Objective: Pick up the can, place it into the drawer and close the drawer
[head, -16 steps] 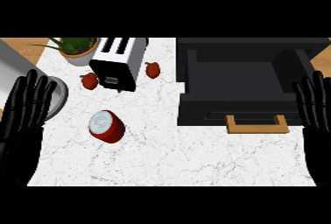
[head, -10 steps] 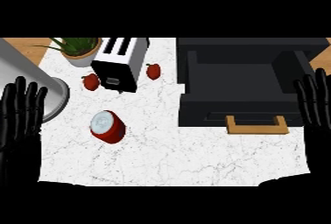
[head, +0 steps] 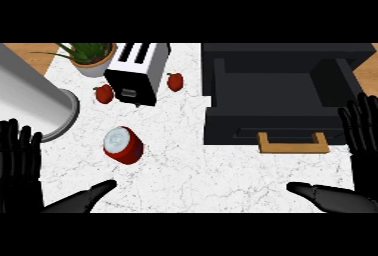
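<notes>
Landmark: toaster [head: 136,74], at the rear of the counter [head: 221,170]. Potted plant [head: 90,56] just beside it on the left. One tomato [head: 104,93] at its left, another [head: 175,81] at its right. Can [head: 122,145] stands upright in front of it. Open drawer [head: 284,95] stands to its right.

The desk [head: 221,170] looks like smooth white marble with fine grey veins, edged by warm wood [head: 29,52] at the far corners. The can [head: 123,145] has a glossy red body and a pale, metallic-looking lid. The drawer [head: 280,90] is matt black with a light wooden handle [head: 293,143]. The toaster [head: 136,72] is black and white, probably plastic. A large grey cylinder [head: 29,102] appears to be brushed metal. Each robot hand, left [head: 21,167] and right [head: 363,135], is glossy black.
</notes>
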Tool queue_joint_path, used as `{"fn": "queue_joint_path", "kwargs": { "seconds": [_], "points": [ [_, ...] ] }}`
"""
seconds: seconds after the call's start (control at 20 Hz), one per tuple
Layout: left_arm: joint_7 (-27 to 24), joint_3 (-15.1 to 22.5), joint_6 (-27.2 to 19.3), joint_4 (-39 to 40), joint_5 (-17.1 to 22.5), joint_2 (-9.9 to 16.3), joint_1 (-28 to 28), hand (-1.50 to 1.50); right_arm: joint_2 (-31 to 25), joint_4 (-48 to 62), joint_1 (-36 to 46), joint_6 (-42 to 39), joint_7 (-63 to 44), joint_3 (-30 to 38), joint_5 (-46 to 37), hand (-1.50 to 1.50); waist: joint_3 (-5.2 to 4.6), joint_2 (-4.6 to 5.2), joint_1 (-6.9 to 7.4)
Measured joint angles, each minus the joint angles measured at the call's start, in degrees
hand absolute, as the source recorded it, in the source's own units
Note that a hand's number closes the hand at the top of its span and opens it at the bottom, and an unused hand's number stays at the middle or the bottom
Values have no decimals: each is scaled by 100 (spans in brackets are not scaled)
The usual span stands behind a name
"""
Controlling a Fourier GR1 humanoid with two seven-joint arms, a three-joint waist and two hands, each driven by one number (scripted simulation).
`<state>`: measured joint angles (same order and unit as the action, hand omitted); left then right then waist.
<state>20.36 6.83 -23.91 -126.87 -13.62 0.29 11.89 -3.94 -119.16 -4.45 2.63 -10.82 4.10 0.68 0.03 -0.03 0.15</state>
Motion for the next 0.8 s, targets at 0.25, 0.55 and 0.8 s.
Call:
{"fn": "queue_joint_path", "kwargs": {
  "seconds": [0.25,0.55,0.8],
  "points": [
    [513,312,-309,-210,-457,-18,-110,-150,-14,125,-24,-63,48,145,82,-150,-1,-1,-10],
    [474,209,-426,242,-333,10,-366,-150,3,-61,-276,-188,114,246,202,-150,-2,0,-24],
    [272,468,-754,832,-291,-16,-483,-150,-73,101,-300,-359,307,434,323,-150,-2,1,-28]
  ]
}}
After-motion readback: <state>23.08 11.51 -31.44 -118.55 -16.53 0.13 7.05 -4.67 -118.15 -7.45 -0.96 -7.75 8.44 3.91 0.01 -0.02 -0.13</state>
